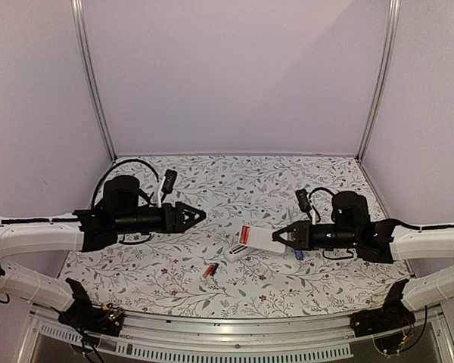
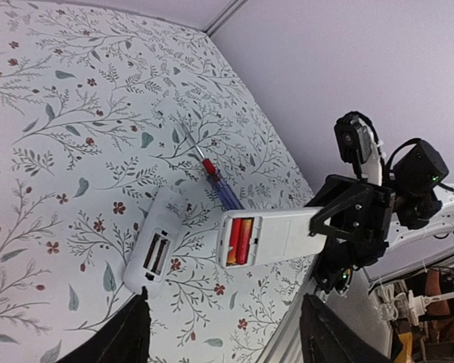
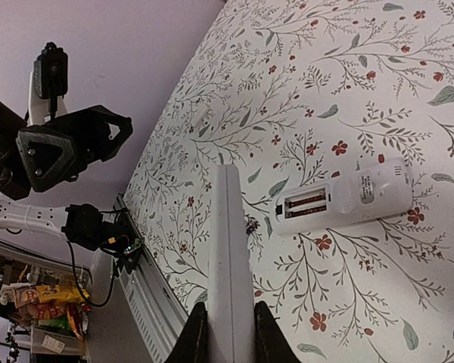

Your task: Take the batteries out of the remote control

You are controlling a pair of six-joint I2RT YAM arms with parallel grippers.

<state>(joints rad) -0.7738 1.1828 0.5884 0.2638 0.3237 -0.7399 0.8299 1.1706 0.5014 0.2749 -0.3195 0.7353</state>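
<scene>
So the remote control (image 2: 276,238) isn't on the table. It's held up in the air just beside and a bit above the white two-slot unit (image 2: 155,246) that's lying on the floral table cover (image 1: 136,272). The right gripper (image 1: 281,237) has its fingers pinched on one short end of the remote. The other end sticks out toward the left arm and hangs right next to the unit.

That free end has the open recess, and the batteries (image 2: 240,240) are sitting in it, red and side by side. From the right wrist view you only get the remote edge-on, a thin white strip between the fingers, with the unit off to one side of it on the cloth.

The unit itself is flat on the table, bay facing up, with two dark slots showing. I can't really tell what's inside them.

The screwdriver (image 2: 216,181) lies near the unit on the right arm's side, not touching it. In the top view it's mostly hidden under the right gripper. On the unit's near-left side there's a little red-and-blue bit (image 1: 209,270), apart from it and too small to make out.

The left gripper (image 1: 197,215) hangs off the table, well apart from the unit on its left. Its fingers are spread wide with nothing between them.
</scene>
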